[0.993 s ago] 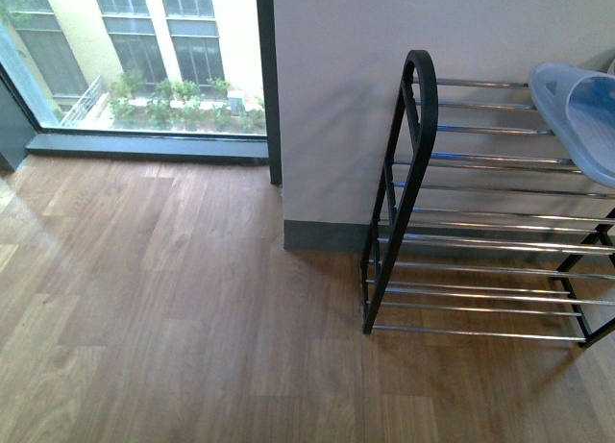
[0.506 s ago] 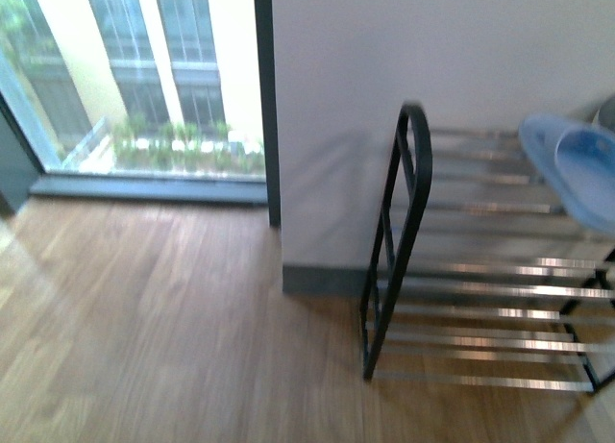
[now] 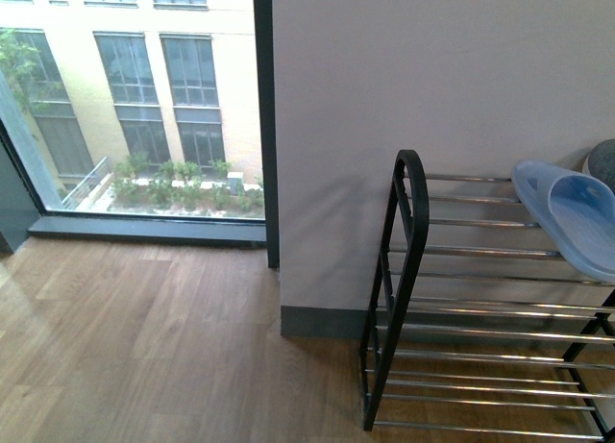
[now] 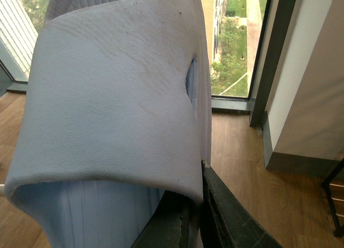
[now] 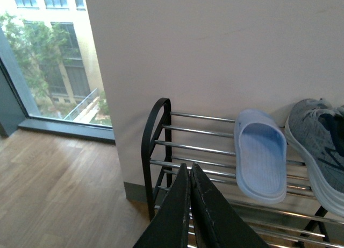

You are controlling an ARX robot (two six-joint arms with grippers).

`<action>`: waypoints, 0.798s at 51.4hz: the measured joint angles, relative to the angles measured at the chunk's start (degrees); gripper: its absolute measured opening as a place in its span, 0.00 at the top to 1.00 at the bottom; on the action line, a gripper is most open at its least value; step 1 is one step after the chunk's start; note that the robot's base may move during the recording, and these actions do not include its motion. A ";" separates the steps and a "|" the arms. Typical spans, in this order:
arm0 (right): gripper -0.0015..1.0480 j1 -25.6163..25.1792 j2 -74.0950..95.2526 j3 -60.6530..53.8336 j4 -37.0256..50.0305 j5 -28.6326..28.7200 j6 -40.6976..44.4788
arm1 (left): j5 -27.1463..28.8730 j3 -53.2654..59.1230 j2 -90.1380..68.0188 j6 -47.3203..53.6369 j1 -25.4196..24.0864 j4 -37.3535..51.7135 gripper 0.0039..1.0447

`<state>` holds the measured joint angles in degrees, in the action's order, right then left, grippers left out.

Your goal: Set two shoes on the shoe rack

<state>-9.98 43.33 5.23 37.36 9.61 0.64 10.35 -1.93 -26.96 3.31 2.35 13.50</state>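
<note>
My left tool [image 4: 198, 215] is clamped on a pale blue slipper [image 4: 113, 97], which fills most of my left wrist view and hangs well above the wooden floor [image 4: 236, 151], with the window [image 4: 231, 43] beyond it. My right tool [image 5: 189, 205] has its two dark fingers pressed together with nothing between them, and it hangs in front of the shoe rack [image 5: 156, 146]. On the rack's top shelf past that tool lies a second pale blue slipper [image 5: 260, 156], sole down across the silver rods, and just beside it, further from the rack's black end loop, rests a grey knit sneaker [image 5: 317, 151] with a white sole; I cannot tell whether the two touch. In the front view neither tool shows. Compared with a second ago, that view has tipped upward: the shoe rack [image 3: 408, 270] now sits lower in the picture, more of the building outside the window [image 3: 144, 97] shows, and the slipper [image 3: 567, 217] on the top shelf has dropped lower, with a dark grey edge of the sneaker [image 3: 603, 159] now peeking in behind it.
</note>
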 joint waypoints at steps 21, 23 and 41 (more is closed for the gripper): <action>0.98 8.96 -11.06 -4.13 -5.77 -9.09 -0.04 | -0.02 0.00 0.00 0.00 0.00 0.00 0.98; 0.98 9.60 -12.85 -4.15 -7.48 -9.16 -0.02 | -0.04 0.00 0.00 0.00 0.00 0.00 0.98; 0.98 9.73 -22.56 -4.15 -16.55 -9.44 -0.04 | 0.00 0.00 0.00 0.00 0.00 0.00 0.98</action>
<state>-0.25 20.78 1.08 20.82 0.16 0.60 10.35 -1.93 -26.96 3.31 2.35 13.50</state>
